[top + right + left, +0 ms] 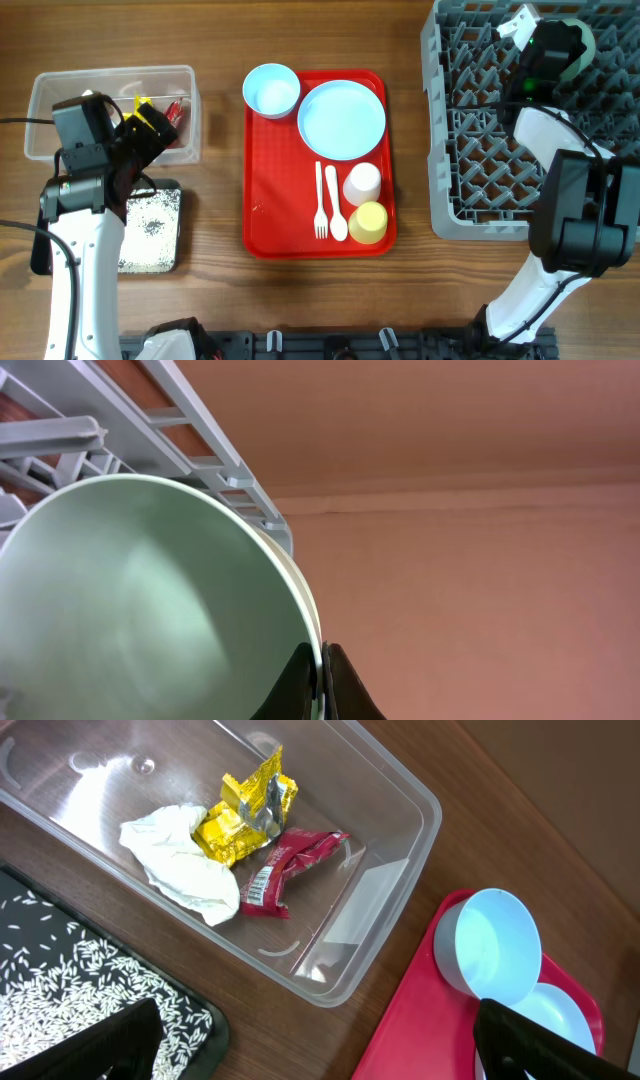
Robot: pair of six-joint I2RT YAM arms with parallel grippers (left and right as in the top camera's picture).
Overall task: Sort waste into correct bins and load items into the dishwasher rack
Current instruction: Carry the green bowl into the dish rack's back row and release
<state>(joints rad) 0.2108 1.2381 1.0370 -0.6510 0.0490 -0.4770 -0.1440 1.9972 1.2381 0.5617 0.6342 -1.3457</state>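
Observation:
The clear tub (60, 95) holds the yellow foil wrapper (245, 820), the red-and-clear wrapper (285, 870) and the white tissue (185, 865). The black tray (150, 230) holds white crumbs (70, 990). My left gripper (320, 1055) is open and empty, over the tub; it also shows in the overhead view (150, 125). My right gripper (322, 670) is shut on the rim of the pale green bowl (150, 600), held over the far part of the dishwasher rack (480, 150). The bowl's edge shows in the overhead view (588, 45).
The flat red serving tray (275, 215) carries the light blue bowl (271, 90), light blue plate (342, 118), white cup (362, 183), yellow cup (368, 222), white fork (321, 205) and spoon (335, 210). The rack's pegs (150, 420) stand beside the green bowl.

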